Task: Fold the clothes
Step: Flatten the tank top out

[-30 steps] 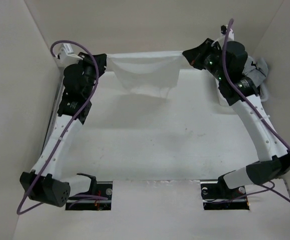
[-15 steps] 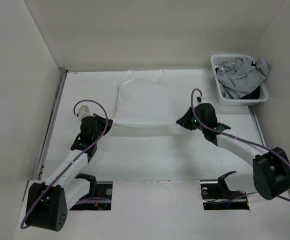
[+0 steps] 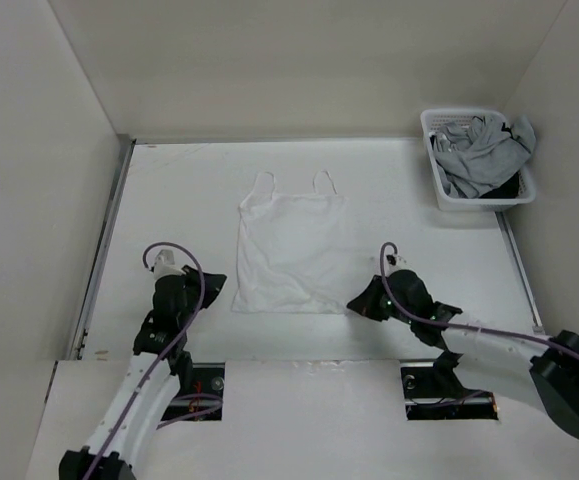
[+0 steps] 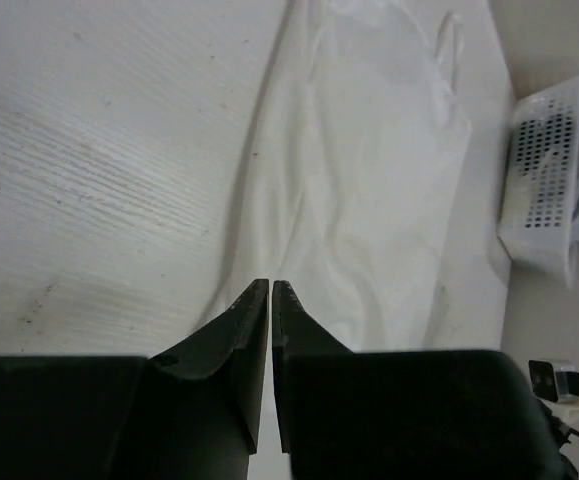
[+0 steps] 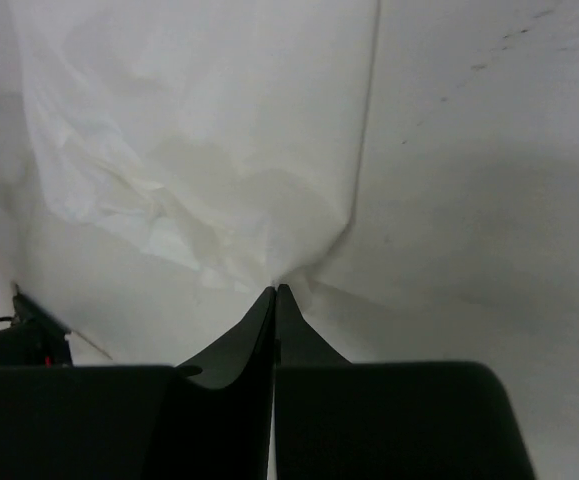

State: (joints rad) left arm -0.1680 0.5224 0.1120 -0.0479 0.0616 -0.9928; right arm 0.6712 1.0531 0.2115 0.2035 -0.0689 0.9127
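White top (image 3: 287, 250) lies spread flat mid-bench (image 3: 169, 200), straps toward 12 o'clock. Right jaws sit at its 5 o'clock hem corner, pinched tight, the cloth puckering into the tips. Left jaws are at the 7 o'clock corner, closed to a sliver, hanging just left of that corner above the bench, holding no cloth.

The right gripper (image 5: 274, 290) pinches a corner of the white garment (image 5: 199, 130), jaws together. The cloth spreads toward eleven o'clock over the worktop (image 5: 489, 200).
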